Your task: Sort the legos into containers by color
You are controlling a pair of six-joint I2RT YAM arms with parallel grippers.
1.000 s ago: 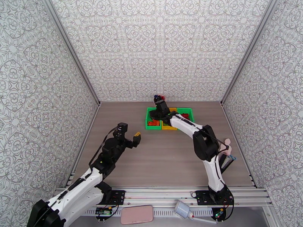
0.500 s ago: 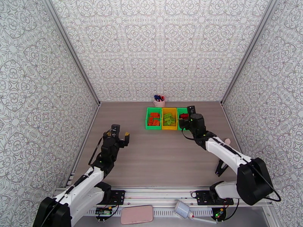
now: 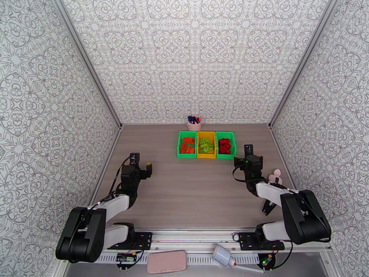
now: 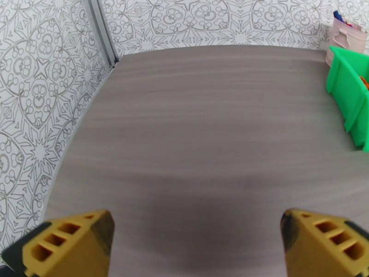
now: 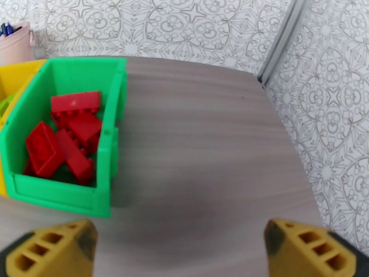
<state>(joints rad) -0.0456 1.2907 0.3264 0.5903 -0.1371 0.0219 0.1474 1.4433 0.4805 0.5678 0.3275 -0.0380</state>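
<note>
The red legos (image 5: 64,135) are seen binned just ahead-left of the spread, empty fingers (image 5: 50,250) of the right gripper (image 5: 184,252), the left gripper (image 4: 196,243), likewise spread, being set farther off.

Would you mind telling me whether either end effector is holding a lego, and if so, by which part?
Nothing is held: the left end effector and the right end effector are both open and empty.
</note>
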